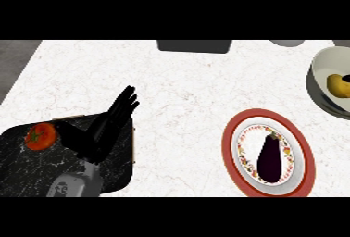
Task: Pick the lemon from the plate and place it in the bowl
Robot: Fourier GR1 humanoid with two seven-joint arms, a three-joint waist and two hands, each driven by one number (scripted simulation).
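A yellow lemon (337, 85) is seen already inside the pale round bowl (318, 69) at the right edge of the white marble counter (178, 83), partly cut by the frame, w/ a small dark spot beside it which cannot be identified. The red-rimmed patterned plate (303, 152) is occupied only by a dark purple eggplant (271, 157). The black left hand (103, 127) is held over the dark marbled cutting board (21, 171), fingers straight & apart, nothing gripped; a red tomato (40, 136) lies just beside it. The right hand is not shown. The placing is judged as done, approx. complete. For a good finish, the lemon should be left settled low in the bowl, & the arm is best withdrawn upward first, so the bowl rim & the eggplant are not touched.
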